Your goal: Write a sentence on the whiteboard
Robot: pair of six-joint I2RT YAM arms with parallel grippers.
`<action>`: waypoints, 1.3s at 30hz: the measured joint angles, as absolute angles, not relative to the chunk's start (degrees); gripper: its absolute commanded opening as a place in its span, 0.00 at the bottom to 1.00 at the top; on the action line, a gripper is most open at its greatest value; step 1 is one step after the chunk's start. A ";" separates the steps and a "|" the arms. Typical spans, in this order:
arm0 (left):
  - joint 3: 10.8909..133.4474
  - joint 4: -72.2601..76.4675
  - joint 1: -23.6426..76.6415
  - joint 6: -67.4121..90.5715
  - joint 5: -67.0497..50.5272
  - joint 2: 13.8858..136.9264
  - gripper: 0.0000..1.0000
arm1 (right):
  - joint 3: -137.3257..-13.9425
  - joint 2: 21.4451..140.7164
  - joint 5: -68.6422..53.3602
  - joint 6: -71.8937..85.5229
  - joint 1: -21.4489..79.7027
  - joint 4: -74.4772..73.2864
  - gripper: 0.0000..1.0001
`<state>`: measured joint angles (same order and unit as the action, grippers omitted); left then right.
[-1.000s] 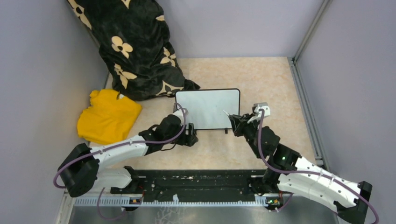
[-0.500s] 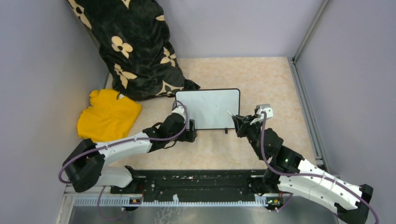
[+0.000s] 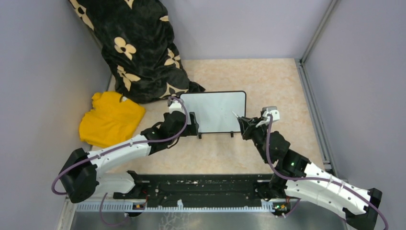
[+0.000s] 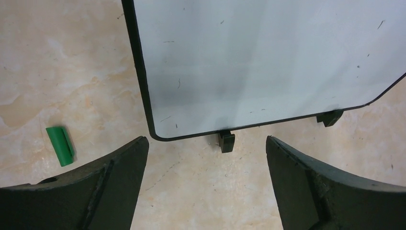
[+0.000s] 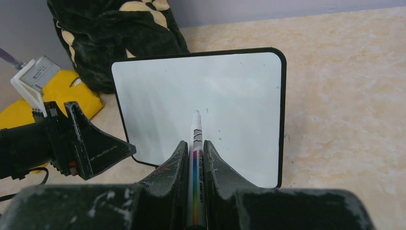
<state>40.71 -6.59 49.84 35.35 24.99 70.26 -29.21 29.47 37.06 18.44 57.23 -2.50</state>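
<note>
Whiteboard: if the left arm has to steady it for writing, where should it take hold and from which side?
Probably the near edge of the whiteboard, at its left foot by the rounded near left corner, approached from the front. The open left gripper faces that corner, the left foot juts from the near edge, and the right gripper works from the right with the marker.
</note>
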 measured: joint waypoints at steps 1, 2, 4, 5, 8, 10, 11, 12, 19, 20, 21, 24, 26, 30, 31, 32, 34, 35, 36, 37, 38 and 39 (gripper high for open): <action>40.71 -6.55 49.84 35.03 24.58 70.37 0.91 | -29.21 29.61 37.08 18.41 57.23 -2.15 0.00; 40.71 -6.55 49.84 34.72 23.99 70.48 0.88 | -29.21 29.69 37.08 18.41 57.23 -1.93 0.00; 40.71 -6.50 49.84 34.00 21.87 70.94 0.84 | -29.19 29.78 37.10 18.39 57.23 -1.69 0.00; 40.71 -6.48 49.87 33.91 20.91 71.22 0.82 | -29.19 29.78 37.12 18.39 57.23 -1.67 0.00; 40.71 -6.35 50.19 34.06 18.92 72.73 0.79 | -29.19 29.78 37.26 18.31 57.23 -1.67 0.00; 40.71 -6.09 50.85 34.48 18.39 74.61 0.76 | -29.19 29.78 37.30 18.15 57.23 -1.67 0.00; 40.71 -6.02 51.22 34.65 18.26 75.66 0.75 | -29.19 29.78 37.32 18.11 57.23 -1.67 0.00; 40.75 -6.04 51.55 34.85 18.06 76.77 0.73 | -29.19 29.78 37.36 18.09 57.23 -1.67 0.00; 43.18 -6.00 52.40 35.59 17.47 83.99 0.63 | -29.19 29.78 37.52 18.06 57.23 -1.69 0.00; 43.48 -5.89 52.40 35.70 17.50 84.62 0.62 | -29.19 29.78 37.54 18.06 57.23 -1.69 0.00; 43.86 -5.56 52.40 35.86 17.50 85.45 0.61 | -29.19 29.80 37.58 18.06 57.23 -1.69 0.00; 44.45 -4.86 52.40 36.05 17.50 87.22 0.58 | -29.19 29.80 37.71 18.06 57.23 -1.69 0.00; 44.95 -4.71 52.40 36.10 17.52 88.55 0.56 | -29.19 29.82 37.78 18.06 57.23 -1.67 0.00; 46.50 -4.45 52.40 36.05 17.52 91.39 0.52 | -29.19 30.26 37.91 18.06 57.23 -1.69 0.00; 46.94 -4.45 52.40 36.03 17.52 91.98 0.51 | -29.19 30.35 37.91 18.06 57.23 -1.69 0.00; 47.18 -4.43 52.42 36.03 17.52 92.29 0.50 | -29.19 30.39 37.91 18.06 57.23 -1.69 0.00; 47.55 -4.38 52.45 36.03 17.52 92.77 0.47 | -29.19 30.44 37.91 18.06 57.23 -1.69 0.00; 47.75 -4.40 52.49 36.03 17.52 92.99 0.45 | -29.19 30.44 37.91 18.06 57.23 -1.69 0.00; 47.94 -4.38 52.53 36.01 17.52 93.21 0.43 | -29.19 30.44 37.91 18.06 57.23 -1.69 0.00; 48.07 -4.34 52.62 36.01 17.54 93.36 0.41 | -29.19 30.44 37.91 18.06 57.23 -1.72 0.00; 48.12 -4.23 52.69 35.97 17.54 93.51 0.40 | -29.19 30.44 37.91 18.06 57.23 -1.69 0.00; 48.12 -4.21 52.77 35.99 17.56 93.65 0.38 | -29.19 30.44 37.91 18.06 57.23 -1.72 0.00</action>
